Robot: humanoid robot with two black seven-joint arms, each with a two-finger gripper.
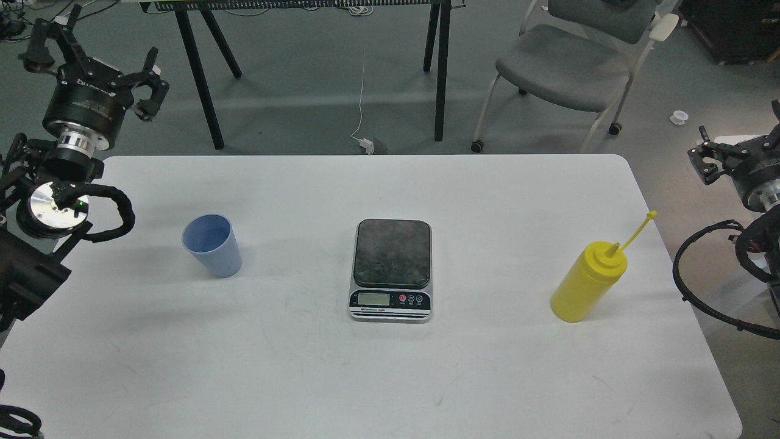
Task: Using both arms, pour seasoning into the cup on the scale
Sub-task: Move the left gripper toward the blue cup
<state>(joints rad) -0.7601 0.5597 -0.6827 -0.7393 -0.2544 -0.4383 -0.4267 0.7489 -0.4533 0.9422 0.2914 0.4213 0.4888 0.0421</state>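
Observation:
The light-blue cup (211, 245) stands upright on the white table (390, 378), left of centre. In the middle lies the scale (392, 253), its dark plate bare and its display facing me. The yellow seasoning bottle (586, 281) stands at the right, its cap strap sticking up to the right. My left gripper (97, 58) hovers open beyond the table's far-left corner, well away from the cup and holding nothing. At the right edge of the view, off the table, my right gripper (740, 143) stands open and empty, up and to the right of the bottle.
Behind the table are black desk legs (201, 79) and a grey chair (567, 67). A white cable (363, 103) hangs to the floor. Black cable looms (707, 286) of my right arm hang beside the table's right edge.

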